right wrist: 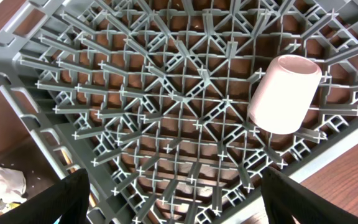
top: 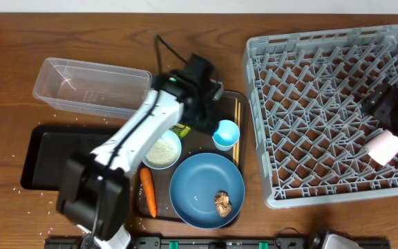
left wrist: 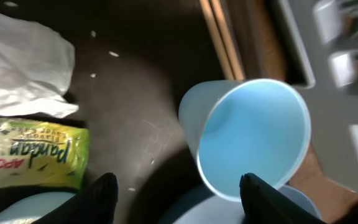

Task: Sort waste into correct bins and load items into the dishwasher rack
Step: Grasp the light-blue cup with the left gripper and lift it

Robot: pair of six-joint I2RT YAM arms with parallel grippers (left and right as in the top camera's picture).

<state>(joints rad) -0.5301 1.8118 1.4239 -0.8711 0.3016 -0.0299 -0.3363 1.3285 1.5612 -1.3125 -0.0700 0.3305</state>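
Observation:
My left gripper (top: 204, 119) is open and empty above the brown serving tray, just left of the upright light blue cup (top: 226, 134). In the left wrist view the cup (left wrist: 253, 134) stands ahead of the open fingers (left wrist: 179, 200), with the green-yellow wrapper (left wrist: 33, 154) and crumpled white paper (left wrist: 23, 65) to the left. The dark blue dish (top: 202, 183) holds a brown lump (top: 223, 203). The white bowl (top: 162, 150) holds rice. A carrot piece (top: 148, 191) lies beside it. My right gripper (right wrist: 179, 199) is open and empty over the grey rack (top: 323, 104), where the pink cup (right wrist: 284, 93) rests upside down.
The clear tub (top: 92, 86) stands at the back left. The black tray (top: 47, 162) lies in front of it, partly under my left arm. Chopsticks (top: 238, 128) lie along the brown serving tray's right side (top: 242, 166). Rice grains are scattered on the table near the black tray.

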